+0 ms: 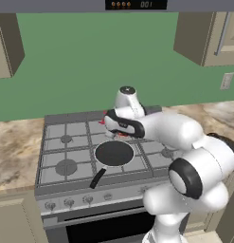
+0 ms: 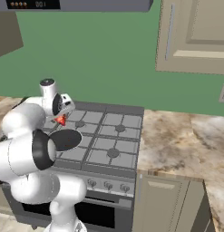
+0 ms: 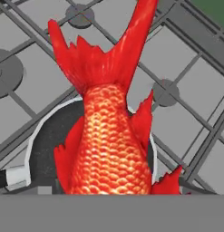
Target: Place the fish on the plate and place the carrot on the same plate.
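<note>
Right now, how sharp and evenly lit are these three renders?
Left base view: flat, even light, soft low-resolution edges, no glare on the frying pan. Right base view: equally flat, with blurry counter marbling. Hand view: the fish looms close, scales crisp, its tail stretched by perspective over the stove grates.

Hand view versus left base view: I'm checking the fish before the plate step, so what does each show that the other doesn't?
The hand view shows the fish close up: scales, fins and forked tail, hanging above the frying pan. The left base view adds the setting: the whole stove, the marble counter, the knobs and the arm reaching over the burners. Both show the pan on the stove grates and red fish at the hand.
</note>
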You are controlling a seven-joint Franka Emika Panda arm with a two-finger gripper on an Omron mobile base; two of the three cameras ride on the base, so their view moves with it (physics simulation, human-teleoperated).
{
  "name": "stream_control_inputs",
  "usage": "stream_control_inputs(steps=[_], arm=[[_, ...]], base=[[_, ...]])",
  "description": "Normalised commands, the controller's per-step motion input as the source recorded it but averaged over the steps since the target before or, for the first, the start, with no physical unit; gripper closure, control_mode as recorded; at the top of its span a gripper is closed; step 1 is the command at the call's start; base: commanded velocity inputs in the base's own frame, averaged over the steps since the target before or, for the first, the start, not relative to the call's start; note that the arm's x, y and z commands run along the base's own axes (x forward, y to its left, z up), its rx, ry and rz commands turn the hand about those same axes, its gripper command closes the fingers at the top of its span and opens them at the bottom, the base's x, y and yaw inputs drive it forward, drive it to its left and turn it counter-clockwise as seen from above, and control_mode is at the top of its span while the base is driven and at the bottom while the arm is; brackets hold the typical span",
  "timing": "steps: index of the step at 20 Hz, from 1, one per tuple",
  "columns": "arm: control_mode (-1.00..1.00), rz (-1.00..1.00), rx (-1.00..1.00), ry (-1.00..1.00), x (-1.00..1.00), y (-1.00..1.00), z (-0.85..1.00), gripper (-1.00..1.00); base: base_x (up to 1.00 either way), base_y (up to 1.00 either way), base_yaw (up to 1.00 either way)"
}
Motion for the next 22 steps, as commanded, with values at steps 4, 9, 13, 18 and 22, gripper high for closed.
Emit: stream_control_inputs(steps=[4, 9, 13, 18, 22], arm=[[-1.0, 0.0, 0.17, -0.53, -0.49, -0.17, 0.61, 1.0], [1.0, 0.01, 0.0, -0.01, -0.04, 0.0, 0.0, 1.0], [1.0, 0.0, 0.0, 0.0, 0.0, 0.0, 0.0, 1.0], [1.0, 0.0, 0.0, 0.0, 0.0, 0.0, 0.0, 1.0], [1.0, 0.0, 0.0, 0.0, 0.0, 0.0, 0.0, 1.0]], base=[[0.0, 0.0, 0.0], [-0.09, 0.0, 0.05], [-0.83, 0.0, 0.53], [-0.93, 0.0, 0.58], [-0.51, 0.14, 0.62]])
